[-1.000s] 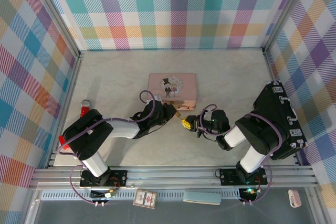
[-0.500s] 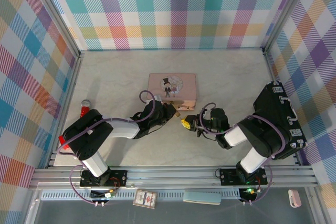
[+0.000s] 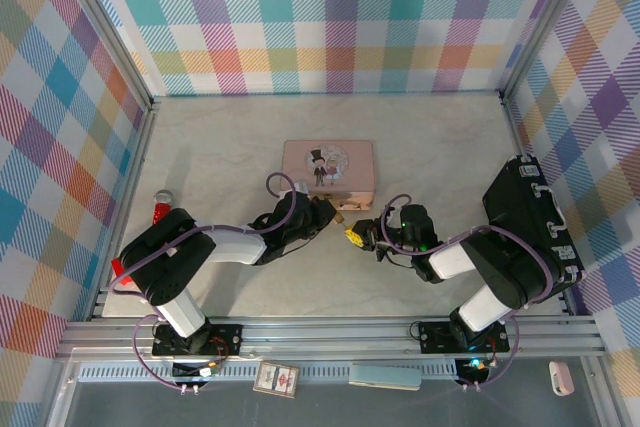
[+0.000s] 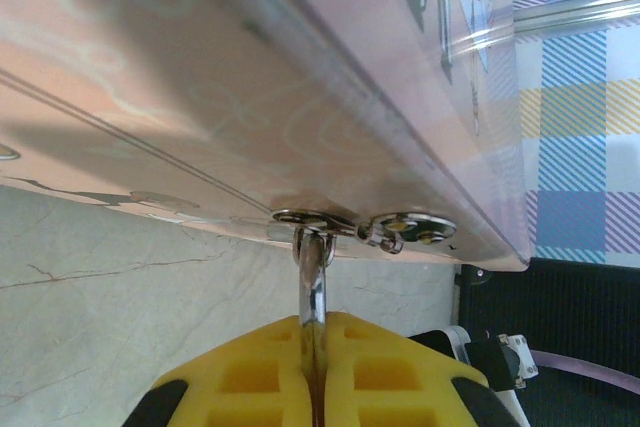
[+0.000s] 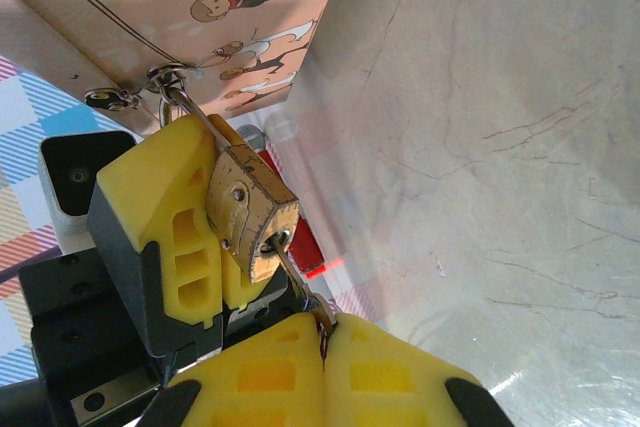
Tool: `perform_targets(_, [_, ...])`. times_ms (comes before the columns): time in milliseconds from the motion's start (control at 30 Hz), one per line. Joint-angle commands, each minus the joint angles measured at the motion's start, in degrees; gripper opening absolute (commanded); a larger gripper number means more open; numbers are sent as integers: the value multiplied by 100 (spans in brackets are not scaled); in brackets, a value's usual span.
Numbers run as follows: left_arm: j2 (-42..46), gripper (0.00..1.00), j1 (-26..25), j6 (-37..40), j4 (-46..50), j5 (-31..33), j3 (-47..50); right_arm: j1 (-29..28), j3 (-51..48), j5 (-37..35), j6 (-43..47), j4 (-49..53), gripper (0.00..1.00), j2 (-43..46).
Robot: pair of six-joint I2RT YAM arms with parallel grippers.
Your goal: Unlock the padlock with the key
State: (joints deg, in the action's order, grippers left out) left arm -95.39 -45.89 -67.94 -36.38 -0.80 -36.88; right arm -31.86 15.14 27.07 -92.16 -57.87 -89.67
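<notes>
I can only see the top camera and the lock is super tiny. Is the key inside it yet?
Observer: Yes. In the right wrist view the key sticks into the keyhole at the bottom of the padlock.
Operator: Did the lock come off the box?
Observer: No. In the left wrist view its shackle passes through a ring on the tin.
</notes>
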Motion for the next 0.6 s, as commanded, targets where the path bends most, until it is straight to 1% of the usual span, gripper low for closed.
perform_targets(0, [206,0,-423,13,-567,-878,-121,-22,371,-226,231,-334,0,105])
perform_targets(300, [118,0,-509,-17,-626,-905,-146,-14,361,-299,225,-358,0,202])
perform_targets(567, [26,0,-614,-96,-738,-918,-194,64,461,-242,197,-544,0,57])
